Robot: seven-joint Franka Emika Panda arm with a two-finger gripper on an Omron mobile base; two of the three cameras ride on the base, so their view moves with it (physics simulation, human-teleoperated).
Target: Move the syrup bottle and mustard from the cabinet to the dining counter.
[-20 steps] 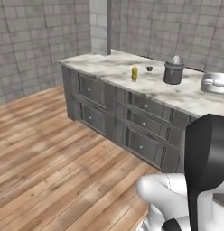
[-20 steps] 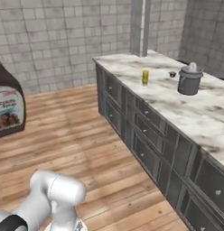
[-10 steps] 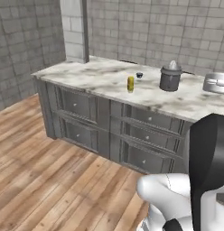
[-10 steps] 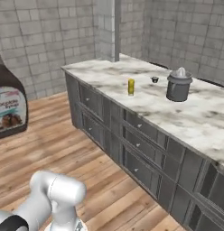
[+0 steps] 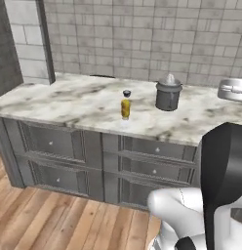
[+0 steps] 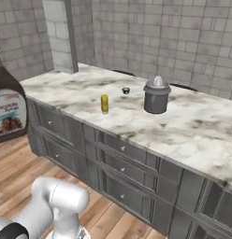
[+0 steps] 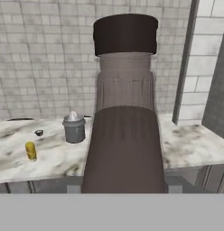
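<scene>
Rolling on its base, the robot now faces the dining counter nearly square-on, the whole scene having swung across both base views within a second. Its gripper holds the syrup bottle (image 7: pixel 125 117), seen upright and close in the hand view and at the left edge of the right base view. The mustard (image 5: pixel 125 108) already stands on the marble near the front edge, beside a grey canister (image 5: pixel 168 93) and a small dark cap-like object (image 6: pixel 126 90). Setting the bottle down well likely means keeping it level and choosing the open marble left of the mustard, back from the edge.
</scene>
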